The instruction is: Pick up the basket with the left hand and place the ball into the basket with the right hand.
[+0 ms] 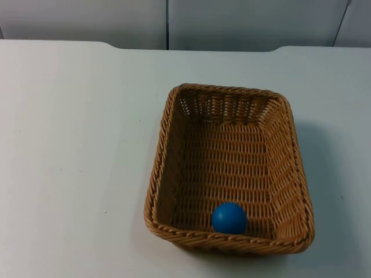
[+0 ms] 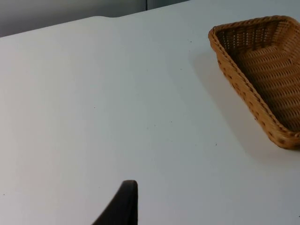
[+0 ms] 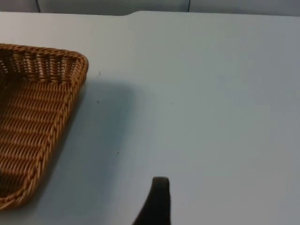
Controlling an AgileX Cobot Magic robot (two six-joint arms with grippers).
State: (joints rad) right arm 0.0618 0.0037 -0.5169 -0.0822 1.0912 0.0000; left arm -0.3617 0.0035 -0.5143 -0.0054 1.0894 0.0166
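In the top view, the woven tan basket (image 1: 229, 168) sits flat on the white counter (image 1: 75, 150), a little right of the middle; its long sides run away from the camera toward the grey partition wall (image 1: 174, 23), and its rim is a braided band; the blue ball (image 1: 229, 218) lies inside it on the woven floor, close against the near short wall, roughly midway along that wall.

In the left wrist view, the basket (image 2: 262, 75) stands on the counter (image 2: 117, 103) well apart from the left hand (image 2: 124, 206); 1 corner and 1 long side wall of the basket face this camera, and part of its inner floor is visible; 1 black fingertip (image 2: 125, 199) of the left hand hangs above bare counter, touching nothing; how far this hand is open I cannot tell, and nothing shows in its hold.

In the right wrist view, the basket (image 3: 33, 117) lies on the counter (image 3: 211, 93) with 1 rim corner and 1 long wall turned this way; the right hand (image 3: 157, 206) is well apart from it; 1 black fingertip (image 3: 158, 192) stands over bare counter, touching nothing; whether this hand is open or closed I cannot tell, and nothing shows in its hold.
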